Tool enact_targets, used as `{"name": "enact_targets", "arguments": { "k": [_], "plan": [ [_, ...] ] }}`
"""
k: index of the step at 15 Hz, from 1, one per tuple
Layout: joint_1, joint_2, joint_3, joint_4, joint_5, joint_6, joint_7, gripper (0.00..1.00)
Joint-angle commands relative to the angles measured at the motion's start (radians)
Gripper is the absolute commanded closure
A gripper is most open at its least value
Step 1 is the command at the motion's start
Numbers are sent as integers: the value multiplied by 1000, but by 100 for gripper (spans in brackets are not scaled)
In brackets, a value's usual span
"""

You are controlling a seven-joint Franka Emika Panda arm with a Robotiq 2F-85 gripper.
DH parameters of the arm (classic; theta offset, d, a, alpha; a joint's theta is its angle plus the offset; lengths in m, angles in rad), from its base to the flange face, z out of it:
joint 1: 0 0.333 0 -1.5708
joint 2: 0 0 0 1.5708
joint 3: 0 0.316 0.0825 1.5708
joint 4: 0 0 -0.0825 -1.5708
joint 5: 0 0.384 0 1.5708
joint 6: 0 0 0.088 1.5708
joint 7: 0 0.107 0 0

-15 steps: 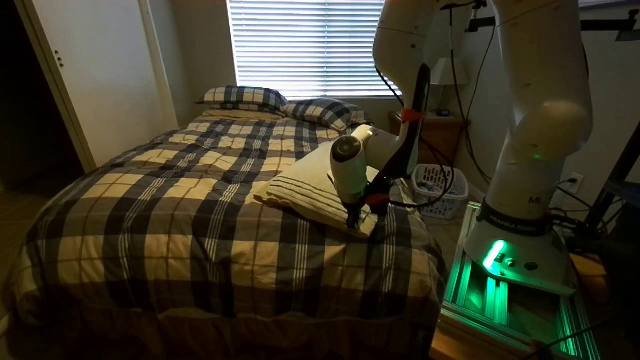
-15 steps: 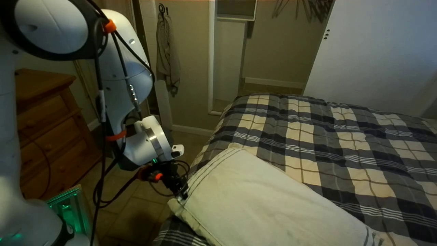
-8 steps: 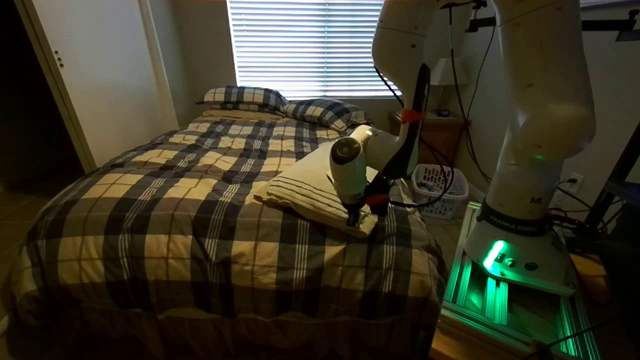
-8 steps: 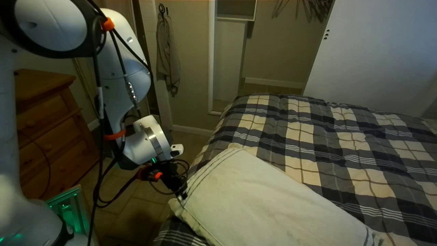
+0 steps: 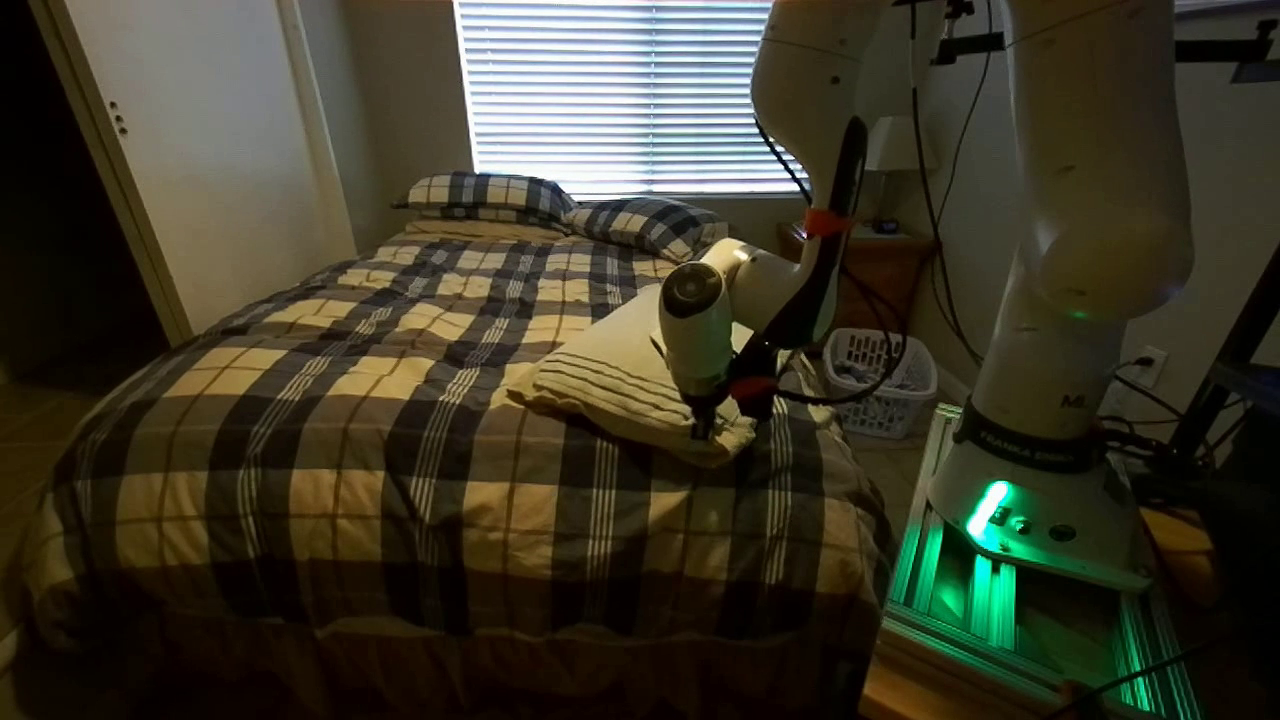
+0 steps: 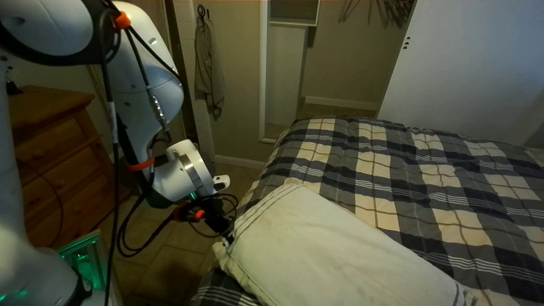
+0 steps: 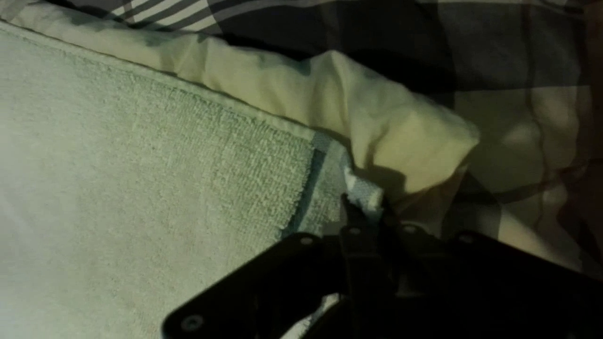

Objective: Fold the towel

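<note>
The bed (image 5: 400, 440), which you see in both exterior views, wears a plaid bedspread (image 6: 408, 170) in navy, grey and cream, loosely wrinkled on top and draped over the foot, where a skirt (image 5: 480, 665) hangs below it. At the head you find two plaid pillows (image 5: 487, 193), side by side, with a tan layer (image 5: 485, 231) showing beneath one of them. Toward the foot, close to one edge, you see the cream towel (image 6: 331, 250), dark stripes near its ends, lying askew to the plaid. The wrist view shows you creased cream cloth (image 7: 410, 141) under the towel's hemmed edge, against the bedspread; whether it is a pillow, you cannot tell.
</note>
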Motion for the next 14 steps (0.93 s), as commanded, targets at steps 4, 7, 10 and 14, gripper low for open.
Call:
{"name": "enact_targets", "arguments": {
  "k": [4, 7, 10, 14],
  "plan": [
    [11, -136, -24, -52, -4, -17, -54, 66],
    [13, -148, -25, -57, -7, -12, -55, 90],
    [14, -155, -26, -57, -8, -13, -54, 100],
    [15, -161, -26, -57, -6, -15, -52, 55]
  ]
}}
